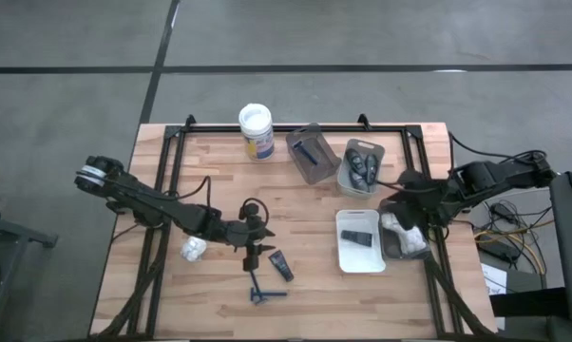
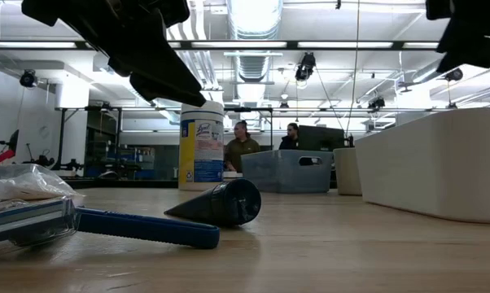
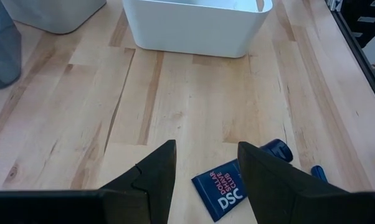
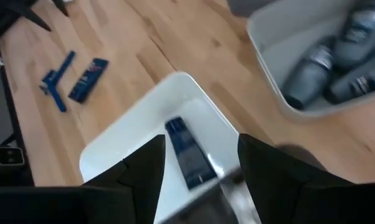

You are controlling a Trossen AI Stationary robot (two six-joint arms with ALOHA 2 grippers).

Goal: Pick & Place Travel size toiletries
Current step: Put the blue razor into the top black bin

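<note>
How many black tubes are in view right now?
2. One black tube lies in the white tray; another tube lies on the table below the left gripper. None seem hidden.

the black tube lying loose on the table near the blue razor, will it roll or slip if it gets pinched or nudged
The black tube has a round cap end and tapers to a flat crimp, so a nudge would probably swing it in an arc rather than roll it far. Its printed skin looks smooth, so it may slip. It is probably light and slightly squashy.

Pale matt wooden table; glossy white plastic tray
</note>
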